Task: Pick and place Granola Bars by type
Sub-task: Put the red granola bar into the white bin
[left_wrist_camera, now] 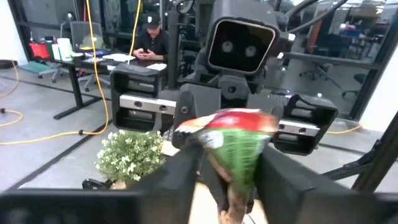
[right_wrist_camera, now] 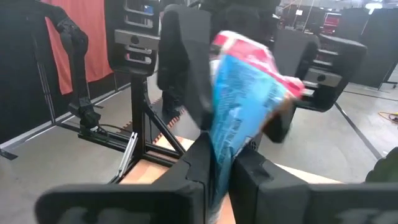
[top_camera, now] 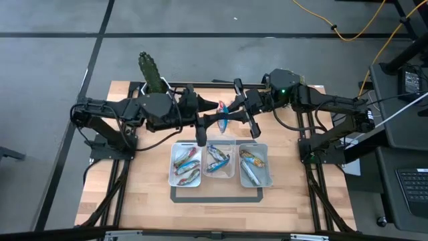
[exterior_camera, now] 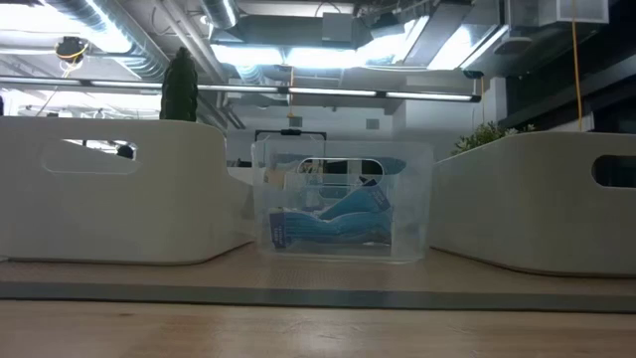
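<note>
Your right gripper [right_wrist_camera: 222, 167] has its fingers clamped on a crinkly blue-and-red foil-wrapped bar [top_camera: 223, 114], held above the worktop [top_camera: 147, 194] behind the three trays [top_camera: 220, 161]. The left gripper's [left_wrist_camera: 227, 177] fingers flank it, unclear whether gripping.

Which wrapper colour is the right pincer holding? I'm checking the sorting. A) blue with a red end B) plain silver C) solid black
A: in the right wrist view the right pincer is shut on a blue bar with a red end.
</note>
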{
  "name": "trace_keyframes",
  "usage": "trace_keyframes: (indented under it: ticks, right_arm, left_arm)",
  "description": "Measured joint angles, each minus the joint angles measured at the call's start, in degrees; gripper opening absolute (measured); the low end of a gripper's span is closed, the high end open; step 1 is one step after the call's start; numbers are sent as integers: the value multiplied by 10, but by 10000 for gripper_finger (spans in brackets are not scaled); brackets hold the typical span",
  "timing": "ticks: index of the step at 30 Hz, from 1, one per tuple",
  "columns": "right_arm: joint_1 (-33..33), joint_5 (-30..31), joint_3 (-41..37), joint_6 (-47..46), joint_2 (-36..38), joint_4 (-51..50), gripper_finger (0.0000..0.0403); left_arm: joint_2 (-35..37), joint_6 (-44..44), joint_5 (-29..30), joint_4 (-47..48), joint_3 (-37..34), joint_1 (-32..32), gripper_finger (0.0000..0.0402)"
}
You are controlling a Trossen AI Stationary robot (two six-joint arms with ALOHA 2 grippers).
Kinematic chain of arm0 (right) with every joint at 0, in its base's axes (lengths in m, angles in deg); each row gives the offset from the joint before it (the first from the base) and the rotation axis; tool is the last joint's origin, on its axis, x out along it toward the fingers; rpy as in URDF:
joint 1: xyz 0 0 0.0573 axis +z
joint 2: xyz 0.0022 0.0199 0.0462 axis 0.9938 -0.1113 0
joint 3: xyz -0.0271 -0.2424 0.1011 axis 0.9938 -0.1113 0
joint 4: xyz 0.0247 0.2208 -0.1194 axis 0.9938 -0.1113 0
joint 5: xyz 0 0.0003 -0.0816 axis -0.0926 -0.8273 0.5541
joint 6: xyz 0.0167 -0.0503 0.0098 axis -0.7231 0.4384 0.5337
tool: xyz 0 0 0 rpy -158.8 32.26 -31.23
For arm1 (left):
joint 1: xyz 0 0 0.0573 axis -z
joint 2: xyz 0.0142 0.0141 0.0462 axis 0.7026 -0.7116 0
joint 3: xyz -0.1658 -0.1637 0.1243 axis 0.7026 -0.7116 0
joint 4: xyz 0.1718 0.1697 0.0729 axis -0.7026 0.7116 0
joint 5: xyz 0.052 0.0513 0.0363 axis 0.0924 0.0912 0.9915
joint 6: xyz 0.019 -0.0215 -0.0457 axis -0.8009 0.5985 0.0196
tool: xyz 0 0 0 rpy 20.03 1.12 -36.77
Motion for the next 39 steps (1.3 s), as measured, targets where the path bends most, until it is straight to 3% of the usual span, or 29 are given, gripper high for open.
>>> trace_keyframes:
  ticks: [4,6,14,21,25,29,34,39]
  right_arm:
    - [0,3,0,-3,0,1,44]
    - [0,3,0,-15,0,1,38]
    - [0,2,1,-30,0,-1,55]
    - [0,2,25,-32,0,-32,161]
    - [0,48,66,-17,0,-115,233]
    - [0,139,123,1,3,-269,278]
    - [0,230,178,-17,12,-457,292]
    - [0,306,176,-71,37,-576,281]
  left_arm:
    - [0,-7,-1,-4,0,1,45]
    - [0,-12,-1,-4,0,1,19]
    - [0,-13,2,-2,0,2,17]
    - [2,-9,6,7,0,3,16]
    - [1,-7,8,22,0,5,15]
    - [11,15,5,72,-1,14,15]
    - [48,100,21,205,-1,49,15]
    - [93,232,27,331,0,103,15]
